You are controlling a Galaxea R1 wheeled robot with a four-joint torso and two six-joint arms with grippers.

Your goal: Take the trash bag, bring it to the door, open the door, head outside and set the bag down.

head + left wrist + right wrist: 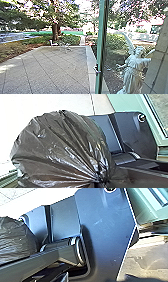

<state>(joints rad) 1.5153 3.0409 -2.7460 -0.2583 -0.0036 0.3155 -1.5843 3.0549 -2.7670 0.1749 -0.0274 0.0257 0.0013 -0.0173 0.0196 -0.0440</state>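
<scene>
- Evidently left gripper (99,182) had trash bag (60,149) pinched at its gathered neck; right gripper: couldn't tell.
- Bag hung near base plate (141,135); slow, swing-free driving suited.
- Green upright (101,42) needed side clearance.
- Patio paving (55,67) looked fit for gentle set-down.

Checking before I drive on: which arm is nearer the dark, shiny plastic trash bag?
Left. The bag looms close before the left wrist camera; the right wrist camera sees it farther off, past a dark jointed bar.
</scene>
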